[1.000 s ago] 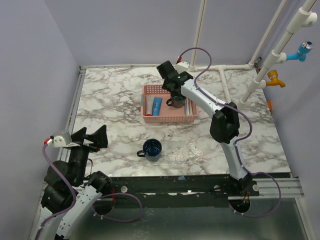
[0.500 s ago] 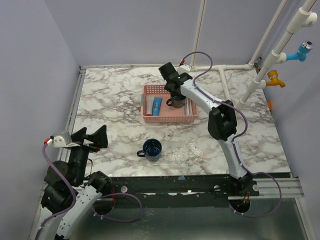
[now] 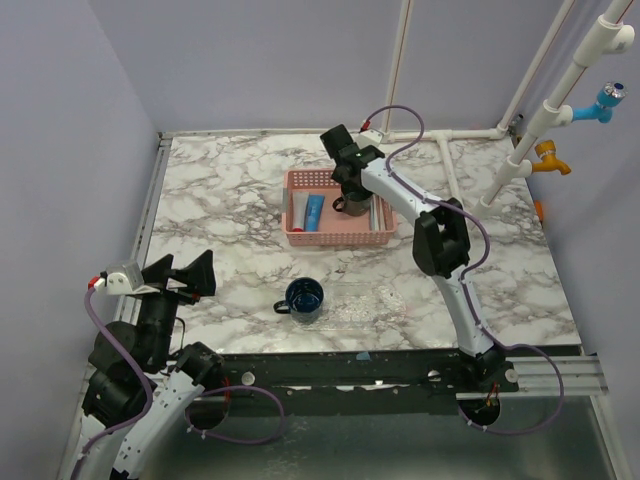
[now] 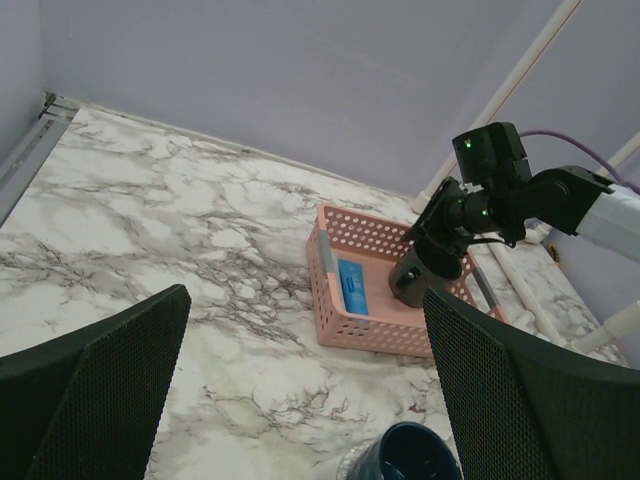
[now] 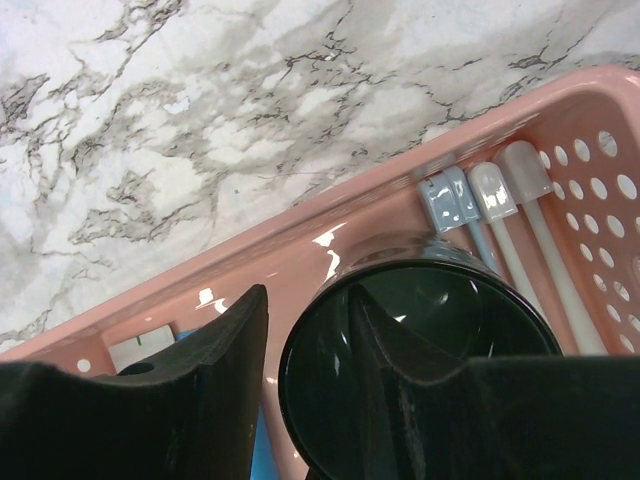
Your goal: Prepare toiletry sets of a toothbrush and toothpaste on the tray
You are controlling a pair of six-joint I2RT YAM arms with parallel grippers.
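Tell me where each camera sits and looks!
Top external: high behind, looking down on the marble table; left arm, right arm show.
Left wrist: on the left arm, facing the far wall; the open left gripper fills the bottom corners.
Right wrist: on the right arm, looking down into the pink basket at the dark green mug; the right gripper straddles its rim.
Shared: all three show basket and mug.

White-and-grey marble table (image 3: 220, 210), pink lattice basket (image 3: 340, 239) standing toward its back middle, clear plastic tray (image 3: 378, 306) lying flat near the front edge, navy mug (image 3: 304, 297) at the tray's left end, white pipe (image 3: 452, 176) lying at back right
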